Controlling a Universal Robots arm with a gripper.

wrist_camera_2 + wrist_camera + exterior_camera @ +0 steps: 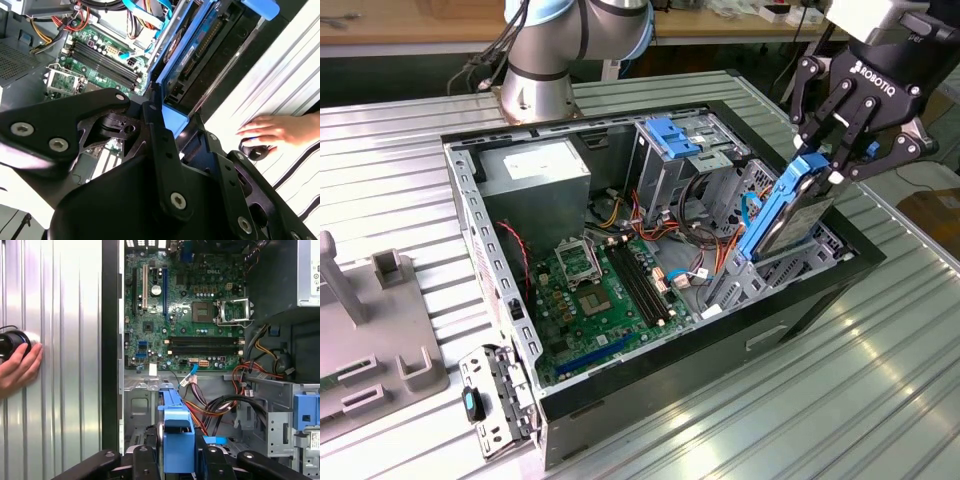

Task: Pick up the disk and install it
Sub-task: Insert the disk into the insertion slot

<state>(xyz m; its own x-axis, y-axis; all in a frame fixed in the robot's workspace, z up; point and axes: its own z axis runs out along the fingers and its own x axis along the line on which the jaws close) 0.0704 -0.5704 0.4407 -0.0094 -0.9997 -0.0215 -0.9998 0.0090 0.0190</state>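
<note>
My gripper (830, 165) is shut on the upper end of the disk (790, 215), a grey drive in a bright blue carrier rail. The disk stands steeply tilted over the right side of the open computer case (570, 400) in the exterior view. Its lower end reaches down to the grey drive bay (770, 275). In the second wrist view the black fingers (155, 120) clamp the blue rail of the disk (195, 45). The first wrist view looks along the disk's (177, 430) blue edge toward the motherboard (185, 315).
Inside the case are the motherboard (600, 290), a power supply (535, 165), bundled cables (705, 225) and another blue-topped drive cage (670, 135). A person's hand (17, 367) rests on a black knob on the ribbed metal table. A grey fixture (370, 330) lies at the exterior view's left.
</note>
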